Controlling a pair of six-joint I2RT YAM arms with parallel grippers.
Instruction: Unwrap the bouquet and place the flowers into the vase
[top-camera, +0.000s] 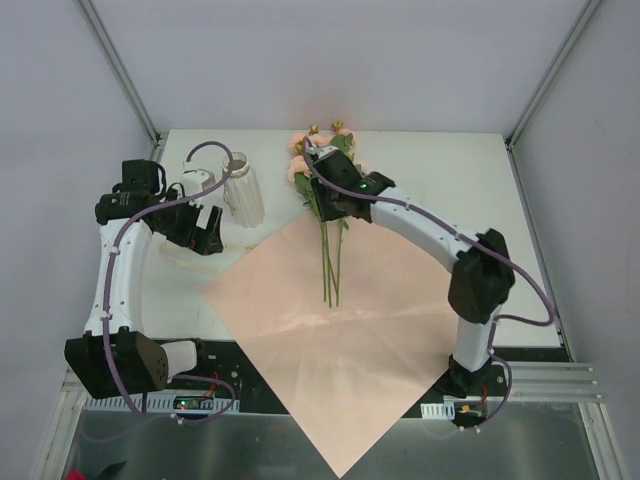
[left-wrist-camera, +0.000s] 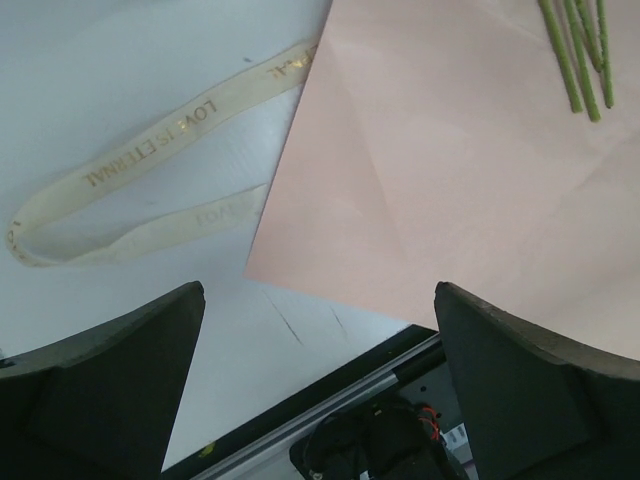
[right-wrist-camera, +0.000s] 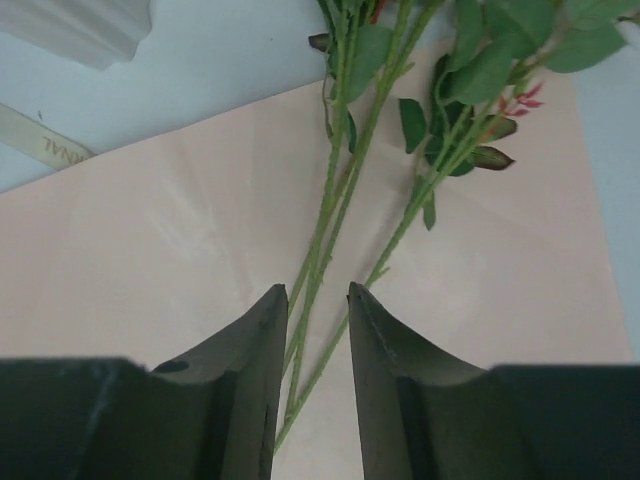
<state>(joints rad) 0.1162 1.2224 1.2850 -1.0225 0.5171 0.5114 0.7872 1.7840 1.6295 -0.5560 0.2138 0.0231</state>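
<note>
The bouquet is unwrapped. Its pink paper (top-camera: 330, 340) lies flat as a diamond on the table, and the cream ribbon (left-wrist-camera: 150, 140) lies loose to the paper's left. The flowers (top-camera: 328, 265) rest on the paper's far corner, with their peach blooms past its edge. My right gripper (top-camera: 335, 205) hovers over the stems (right-wrist-camera: 335, 210). Its jaws stand a little apart, with the thin stems lying on the paper below them. My left gripper (top-camera: 203, 235) is wide open and holds nothing, next to the white ribbed vase (top-camera: 245, 190), which stands upright.
The table's near edge, a black rail (left-wrist-camera: 350, 390), runs below the left gripper. White enclosure walls and metal posts (top-camera: 120, 70) close in the back and sides. A corner of the vase (right-wrist-camera: 80, 30) shows in the right wrist view, left of the stems.
</note>
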